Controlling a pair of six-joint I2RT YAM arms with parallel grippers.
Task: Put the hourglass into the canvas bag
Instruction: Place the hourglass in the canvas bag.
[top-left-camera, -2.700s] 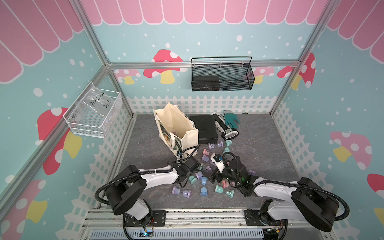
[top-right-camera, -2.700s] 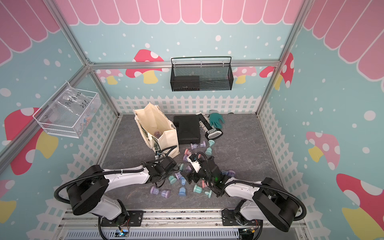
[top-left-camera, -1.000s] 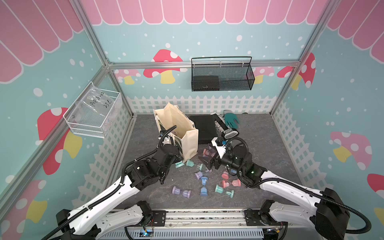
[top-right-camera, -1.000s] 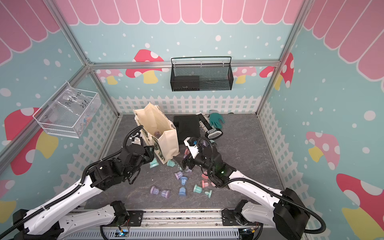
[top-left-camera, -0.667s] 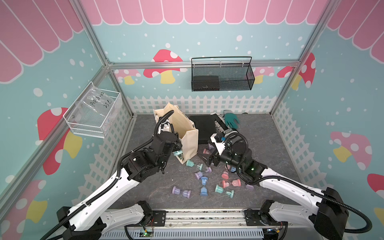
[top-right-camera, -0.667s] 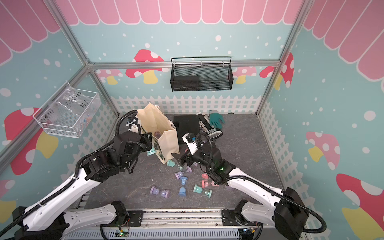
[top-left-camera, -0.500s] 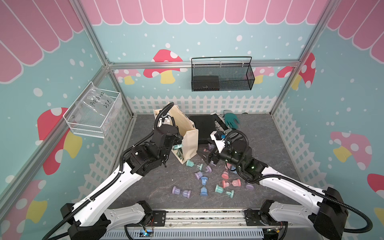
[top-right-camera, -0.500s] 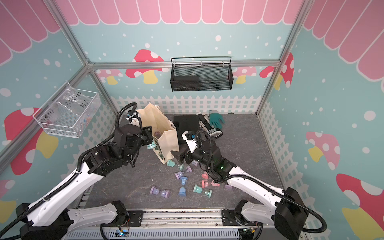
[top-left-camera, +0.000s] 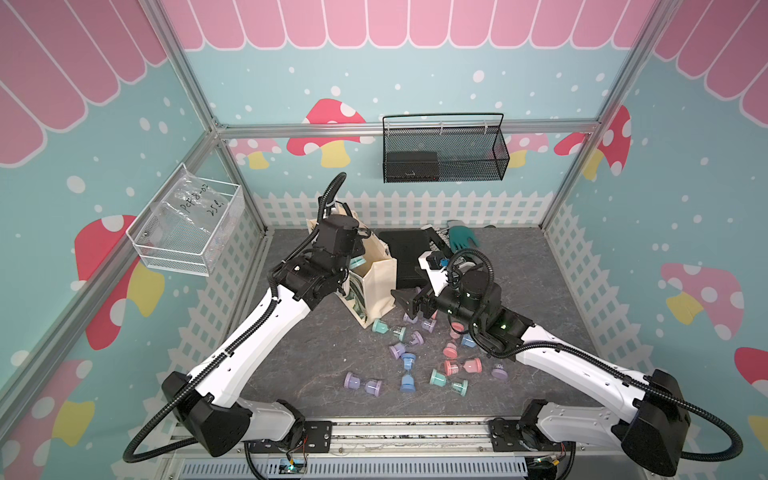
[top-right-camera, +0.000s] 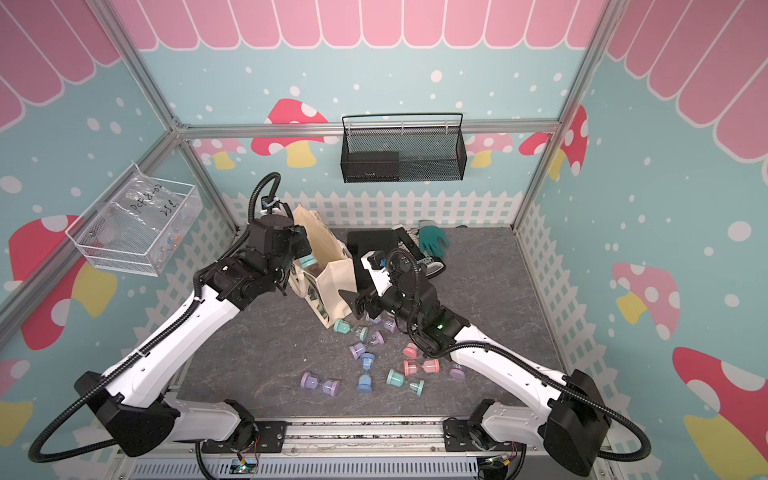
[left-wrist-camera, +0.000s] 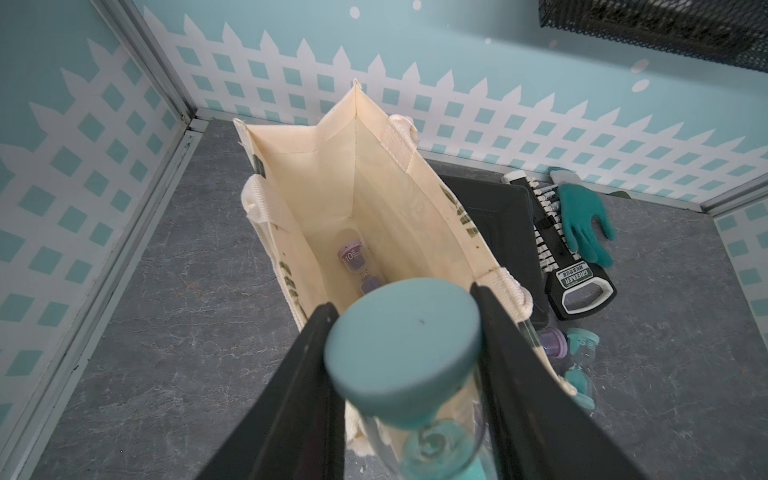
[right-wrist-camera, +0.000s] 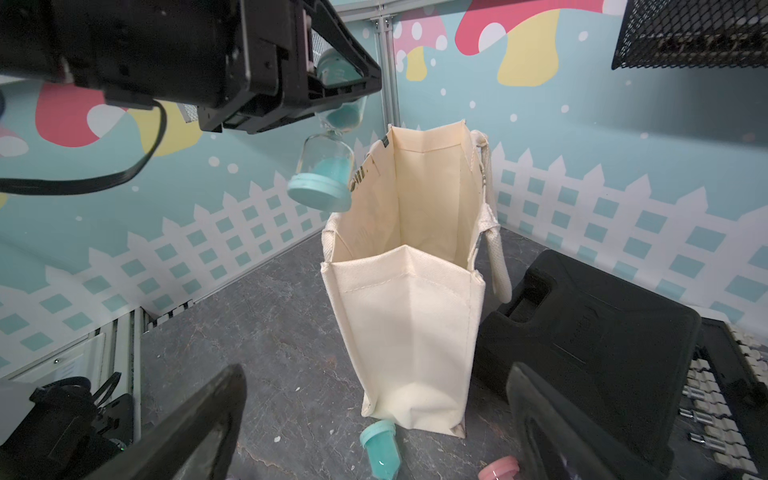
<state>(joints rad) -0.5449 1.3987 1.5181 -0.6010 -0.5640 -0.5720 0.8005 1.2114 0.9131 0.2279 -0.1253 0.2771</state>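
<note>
Canvas bag (right-wrist-camera: 407, 324) stands upright, mouth open, just beside the black case (right-wrist-camera: 590, 332). Right gripper (right-wrist-camera: 376, 372) is spread wide and empty, high in front of the bag. Left gripper (left-wrist-camera: 401, 299) is clamped on the top cap of the teal hourglass (right-wrist-camera: 328, 166), which hangs at the bag's rim, not inside; one purple hourglass (left-wrist-camera: 357, 266) lies on the bag's bottom.
</note>
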